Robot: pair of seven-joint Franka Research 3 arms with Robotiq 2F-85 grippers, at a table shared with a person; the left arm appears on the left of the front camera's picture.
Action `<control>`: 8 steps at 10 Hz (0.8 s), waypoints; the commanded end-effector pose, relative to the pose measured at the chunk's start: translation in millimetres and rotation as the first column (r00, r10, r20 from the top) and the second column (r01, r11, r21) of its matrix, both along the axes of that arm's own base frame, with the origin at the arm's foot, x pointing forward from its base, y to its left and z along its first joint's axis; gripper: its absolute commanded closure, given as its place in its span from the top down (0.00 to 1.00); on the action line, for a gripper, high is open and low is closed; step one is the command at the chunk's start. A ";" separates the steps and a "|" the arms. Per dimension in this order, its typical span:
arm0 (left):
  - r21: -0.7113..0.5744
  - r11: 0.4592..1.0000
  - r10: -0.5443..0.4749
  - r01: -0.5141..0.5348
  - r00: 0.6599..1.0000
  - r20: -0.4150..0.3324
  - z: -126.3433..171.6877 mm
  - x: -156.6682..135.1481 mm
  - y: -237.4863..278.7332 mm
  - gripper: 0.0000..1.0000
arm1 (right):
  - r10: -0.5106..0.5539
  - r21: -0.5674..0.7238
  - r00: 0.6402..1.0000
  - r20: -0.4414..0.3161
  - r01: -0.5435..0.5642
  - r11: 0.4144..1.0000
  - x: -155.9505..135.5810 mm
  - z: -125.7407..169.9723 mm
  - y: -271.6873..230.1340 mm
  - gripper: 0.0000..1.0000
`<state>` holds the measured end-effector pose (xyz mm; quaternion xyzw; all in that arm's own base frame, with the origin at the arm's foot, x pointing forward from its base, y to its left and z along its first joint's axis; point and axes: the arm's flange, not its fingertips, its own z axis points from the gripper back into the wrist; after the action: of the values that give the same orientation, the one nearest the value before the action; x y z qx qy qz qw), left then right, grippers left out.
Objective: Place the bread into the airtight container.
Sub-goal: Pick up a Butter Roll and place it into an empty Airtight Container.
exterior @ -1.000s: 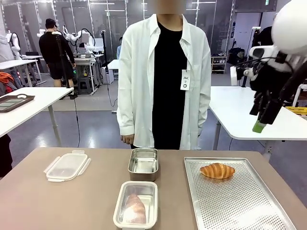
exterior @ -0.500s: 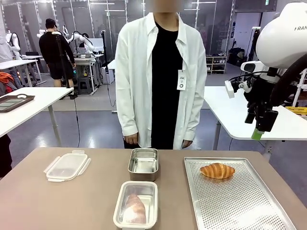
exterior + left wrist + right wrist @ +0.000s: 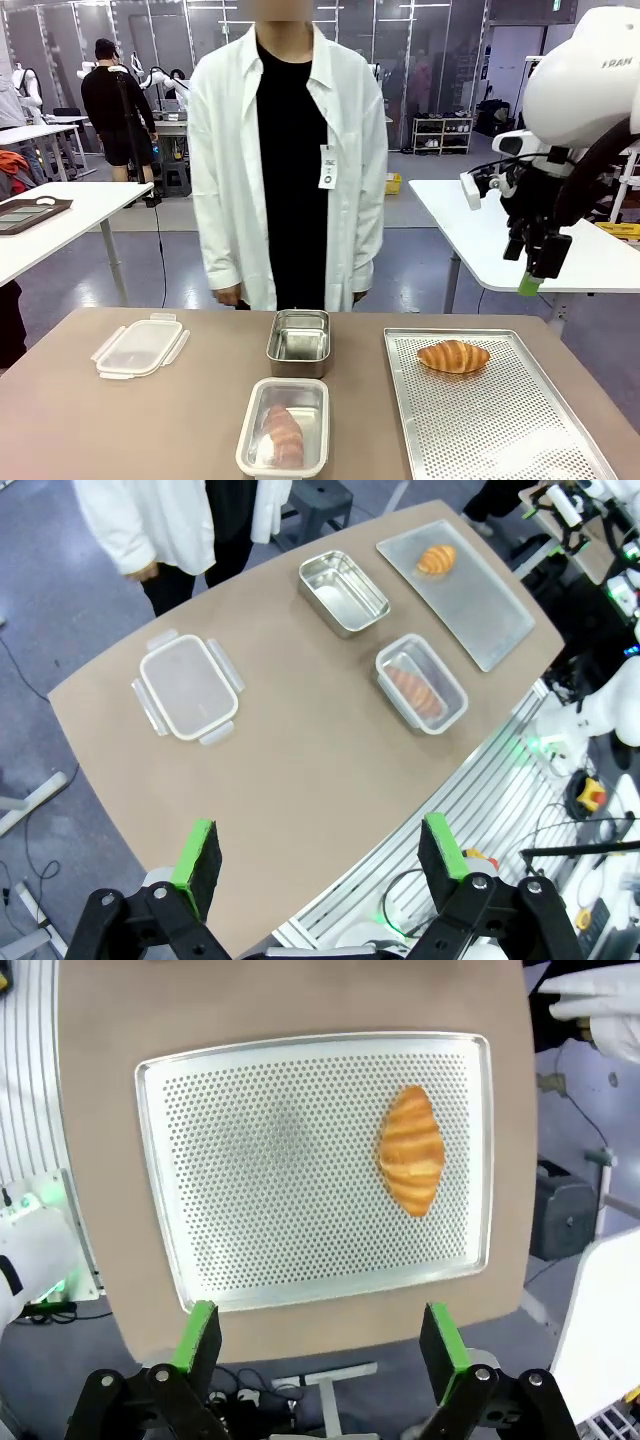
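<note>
The ridged golden croissant (image 3: 453,356) lies at the far end of the perforated metal tray (image 3: 500,430). Another bread piece (image 3: 282,436) sits in the near, rounded steel container (image 3: 294,384). Our right gripper (image 3: 318,1345) hangs above the tray, jaws spread and empty. Our left gripper (image 3: 320,865) gapes high over the table (image 3: 300,770).

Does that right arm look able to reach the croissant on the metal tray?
Probably yes. The right gripper hangs open above the tray, and the croissant lies alone there with nothing over or beside it.
</note>
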<state>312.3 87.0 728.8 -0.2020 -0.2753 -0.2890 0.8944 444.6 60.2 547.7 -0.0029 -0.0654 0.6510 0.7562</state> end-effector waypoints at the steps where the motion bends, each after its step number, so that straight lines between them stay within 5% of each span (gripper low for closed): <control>1: -0.002 1.000 -0.021 0.021 1.000 0.007 0.4 -1.1 -0.1 1.00 | 0.072 -0.021 0.997 -0.003 -0.072 0.997 30.7 -38.4 14.4 1.00; 5: -0.002 1.000 -0.021 0.021 1.000 0.007 0.4 -1.1 -0.1 1.00 | 0.137 -0.054 0.990 -0.034 -0.138 0.989 71.6 -97.0 30.9 1.00; 8: -0.002 1.000 -0.021 0.021 1.000 0.007 0.4 -1.1 -0.1 1.00 | 0.079 -0.037 0.997 0.002 -0.079 0.996 97.6 -132.8 30.5 1.00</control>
<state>312.4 86.9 728.8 -0.2019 -0.2753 -0.2891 0.8944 531.8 89.9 419.7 -0.0094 -0.0361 0.6862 0.7265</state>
